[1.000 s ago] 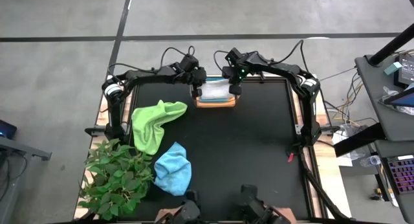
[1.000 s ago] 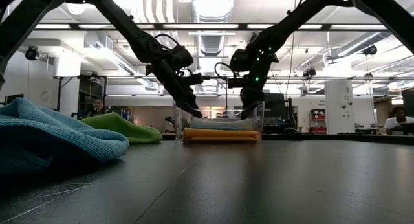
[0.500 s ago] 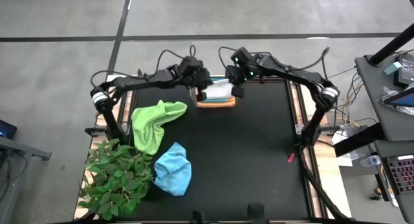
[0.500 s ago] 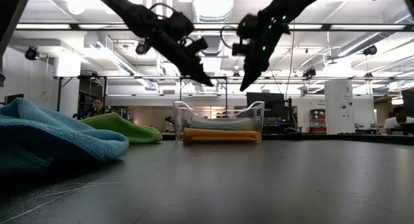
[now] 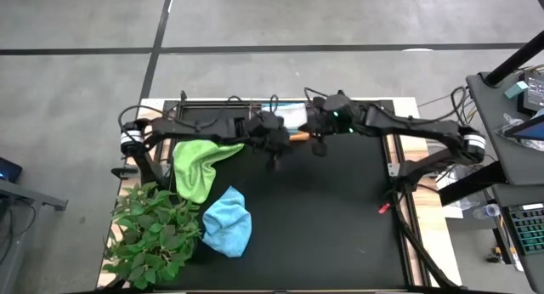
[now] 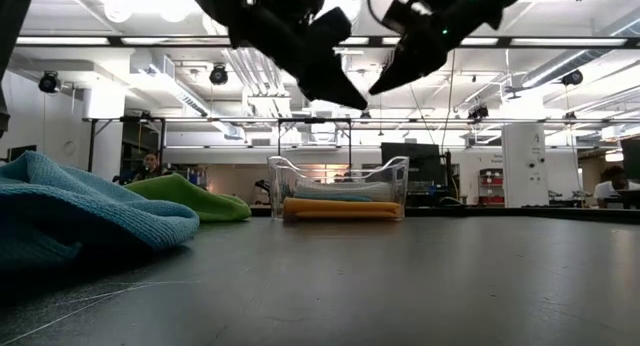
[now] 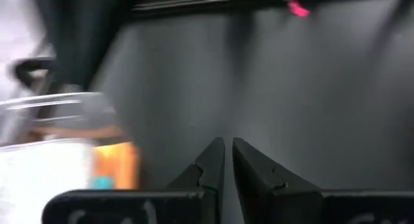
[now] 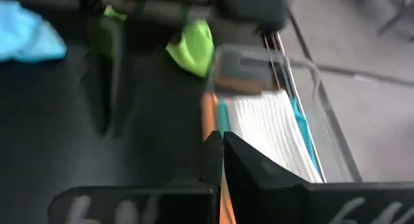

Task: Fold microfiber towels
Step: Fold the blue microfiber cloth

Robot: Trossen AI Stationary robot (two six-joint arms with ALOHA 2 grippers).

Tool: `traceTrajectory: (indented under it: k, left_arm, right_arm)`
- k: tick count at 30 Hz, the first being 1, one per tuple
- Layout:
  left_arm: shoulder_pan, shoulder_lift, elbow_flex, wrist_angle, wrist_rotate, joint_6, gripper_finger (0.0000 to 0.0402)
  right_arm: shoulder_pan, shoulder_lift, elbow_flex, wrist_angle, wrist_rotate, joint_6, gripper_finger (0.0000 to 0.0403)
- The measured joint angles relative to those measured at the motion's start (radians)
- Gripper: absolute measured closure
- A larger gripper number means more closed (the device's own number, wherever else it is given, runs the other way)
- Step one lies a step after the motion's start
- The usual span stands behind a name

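From my station I see three folded towels stacked in the clear plastic bin [image 6: 338,189] at the far edge of the black table [image 5: 340,217]: the yellow-orange towel [image 6: 340,210] lies at the bottom as a flat slab, the teal towel [image 8: 299,123] shows as a thin edge above it, and the pale grey-white towel [image 8: 268,133] sits on top, its ribbed surface facing up. Two cloths lie unfolded on the table's left part: the lime green towel [image 5: 202,161] is crumpled and draped in a long loose shape, and the light blue towel [image 5: 228,221] is bunched into a soft heap just beside the leafy plant [image 5: 153,232] at the near left corner. The left gripper [image 5: 274,148] hangs above the table just in front of the bin, its fingers [image 7: 207,166] pinched almost together with only a sliver between them and nothing in them. The right gripper [image 5: 319,141] hovers close beside it, also raised over the bin's front edge, its fingers [image 8: 249,162] pressed fully together and empty.
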Motion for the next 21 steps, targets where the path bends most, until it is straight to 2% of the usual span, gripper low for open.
traceTrajectory:
  k: [4,7,14,16,21]
  left_arm:
    - [-0.074,0.000,-0.002,-0.005,0.000,-0.078,0.0385]
    - [-0.127,0.000,-0.002,-0.071,0.000,-0.143,0.0385]
    - [-0.272,-0.001,-0.002,-0.504,0.002,-0.384,0.0385]
    - [-0.320,-0.001,-0.002,-0.632,0.003,-0.459,0.0385]
    - [-0.427,-0.001,-0.002,-0.848,0.002,-0.663,0.0385]
  right_arm:
    - [0.053,-0.069,-0.122,0.154,0.000,0.043,0.0394]
    - [0.092,-0.091,-0.206,0.282,0.001,0.070,0.0394]
    - [0.224,-0.110,-0.289,0.343,0.018,0.156,0.0394]
    - [0.276,-0.108,-0.304,0.352,0.063,0.167,0.0394]
    - [0.408,-0.108,-0.334,0.352,0.273,0.201,0.0394]
